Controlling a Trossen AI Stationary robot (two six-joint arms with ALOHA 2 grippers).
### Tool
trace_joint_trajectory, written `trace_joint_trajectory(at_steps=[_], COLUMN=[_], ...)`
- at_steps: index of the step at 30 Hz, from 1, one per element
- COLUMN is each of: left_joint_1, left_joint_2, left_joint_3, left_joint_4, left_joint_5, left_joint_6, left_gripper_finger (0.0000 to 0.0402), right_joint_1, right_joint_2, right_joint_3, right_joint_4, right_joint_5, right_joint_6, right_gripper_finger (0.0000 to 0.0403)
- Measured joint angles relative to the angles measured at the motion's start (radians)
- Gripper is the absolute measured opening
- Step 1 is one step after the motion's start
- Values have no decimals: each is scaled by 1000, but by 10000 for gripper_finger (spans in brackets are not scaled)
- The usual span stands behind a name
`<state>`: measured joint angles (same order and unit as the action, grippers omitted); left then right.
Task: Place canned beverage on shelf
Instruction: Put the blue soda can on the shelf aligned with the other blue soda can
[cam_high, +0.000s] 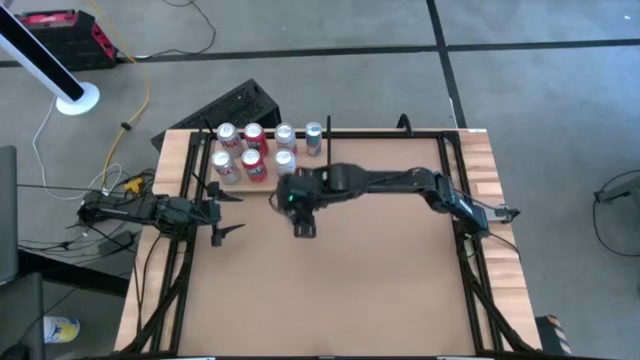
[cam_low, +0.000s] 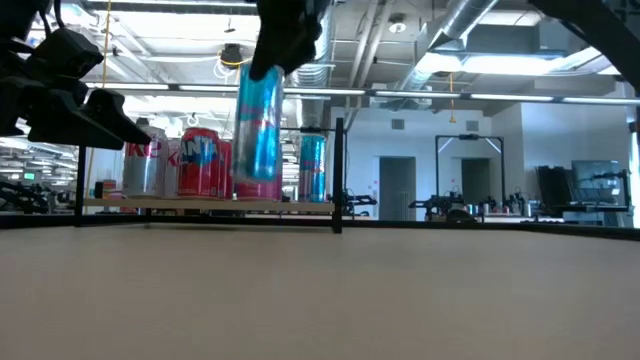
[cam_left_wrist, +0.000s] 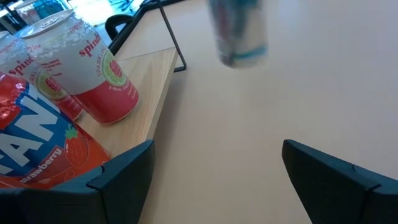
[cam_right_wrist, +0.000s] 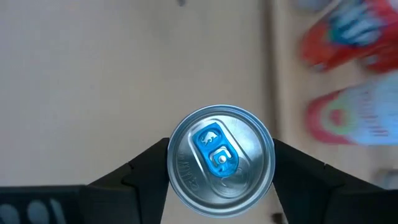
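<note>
My right tool: pinching slim blue can by its rim, lifted off desk. Keep upright; set at shelf free spot, 1 o'clock. Left tool: spread, idle.

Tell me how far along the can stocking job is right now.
Done: several cans already stand on the shelf. In hand: the right pincer grips a tall blue can by its top, lifted off the table just in front of the shelf. Left: carrying it over and setting it down. The left pincer waits open beside the shelf.
</note>
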<state>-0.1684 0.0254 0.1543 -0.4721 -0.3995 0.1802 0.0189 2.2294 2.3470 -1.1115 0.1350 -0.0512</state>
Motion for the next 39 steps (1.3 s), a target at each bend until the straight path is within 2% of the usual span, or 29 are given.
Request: trace_joint_trajectory(at_steps=[7, 14, 20, 27, 39], left_joint_1=[0, 0, 0, 0, 0], left_joint_2=[0, 0, 0, 0, 0], left_joint_3=[0, 0, 0, 0, 0], left_joint_4=[0, 0, 0, 0, 0], left_joint_5=[0, 0, 0, 0, 0], left_joint_6=[0, 0, 0, 0, 0], left_gripper_finger=[336, 336, 336, 336, 336], right_joint_1=[-90, -203, -284, -342, -372], right_joint_2=[-70, -66, -62, -61, -4], right_joint_3=[1, 1, 0, -3, -15], right_joint_4=[-13, -22, -26, -39, -50], right_joint_5=[4, -70, -83, -140, -136], right_joint_6=[-57, -115, -138, -141, -138], right_gripper_finger=[262, 262, 262, 262, 262])
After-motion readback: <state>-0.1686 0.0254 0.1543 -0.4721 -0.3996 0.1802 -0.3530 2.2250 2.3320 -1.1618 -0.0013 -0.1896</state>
